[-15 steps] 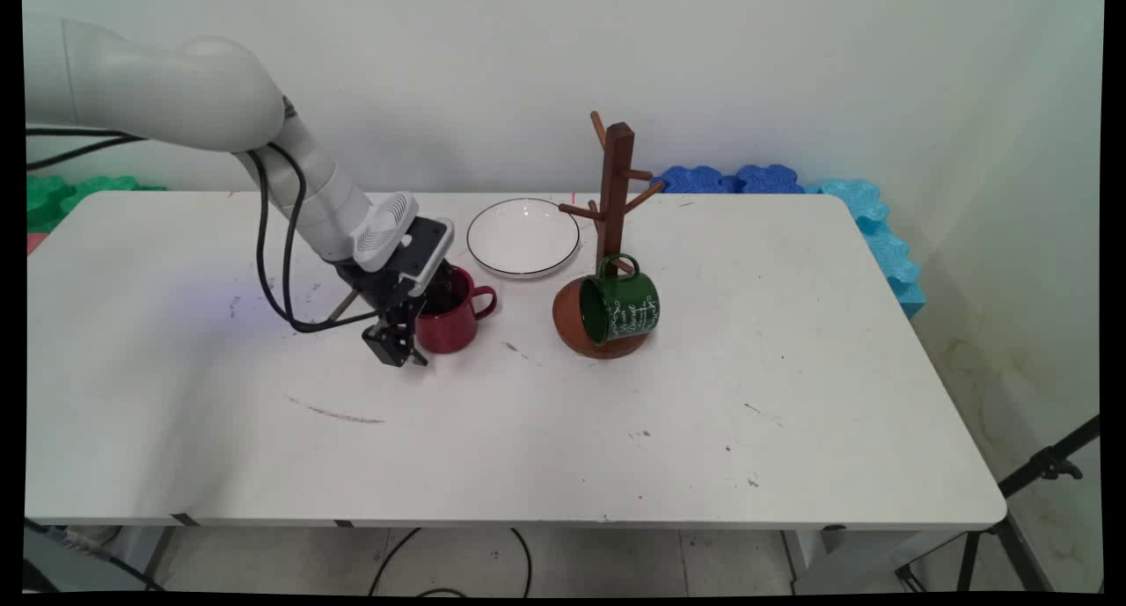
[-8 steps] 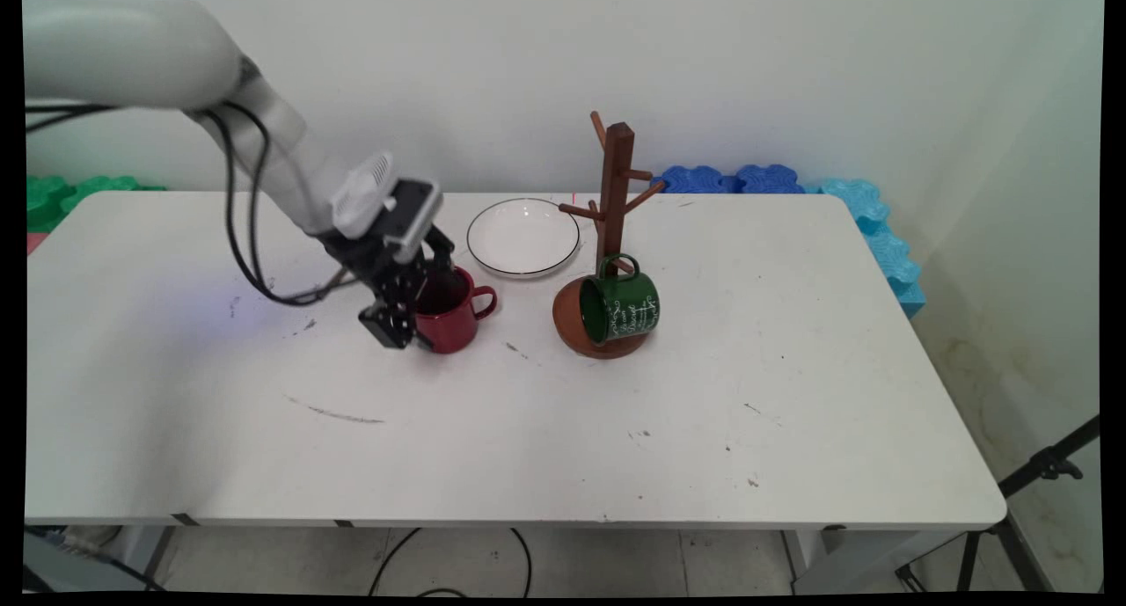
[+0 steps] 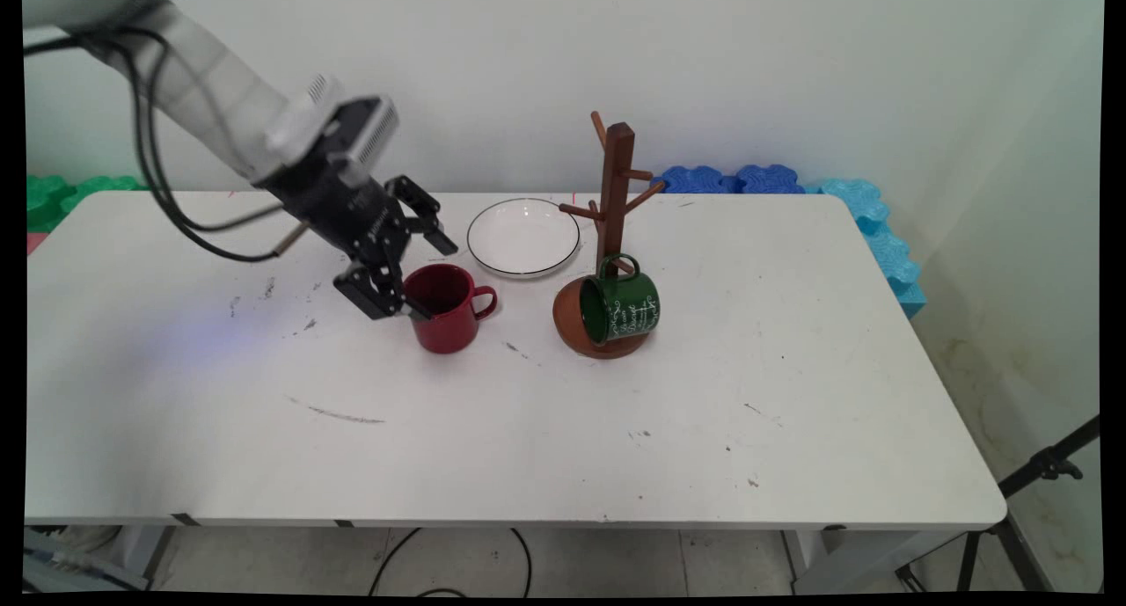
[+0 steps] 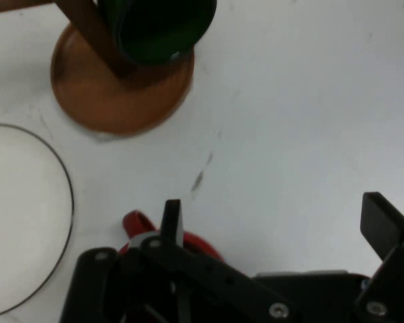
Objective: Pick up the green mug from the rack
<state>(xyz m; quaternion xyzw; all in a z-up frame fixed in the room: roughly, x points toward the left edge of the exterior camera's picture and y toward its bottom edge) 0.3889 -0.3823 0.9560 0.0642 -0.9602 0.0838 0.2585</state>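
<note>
A red mug (image 3: 450,311) stands upright on the white table (image 3: 563,412), handle to the right. My gripper (image 3: 412,273) hangs open just above and to the left of the mug's rim, holding nothing. In the hand view the gripper (image 4: 276,219) shows both fingers (image 4: 172,217) spread wide. Only the red mug's handle and a bit of its rim (image 4: 140,225) peek out beside the linkage. A green mug (image 3: 621,307) hangs on a low peg of the wooden mug tree (image 3: 614,193) and leans over its round base (image 4: 121,94).
A white plate with a dark rim (image 3: 522,237) lies behind the red mug, left of the mug tree, and shows as the plate (image 4: 20,222) at the hand view's left. Blue and green foam pieces (image 3: 774,182) line the table's far edge. Black cables hang from the arm.
The gripper has lifted up and back to the left, off the red mug's left rim, and its fingers have stayed open. The mug stays where it stood.
</note>
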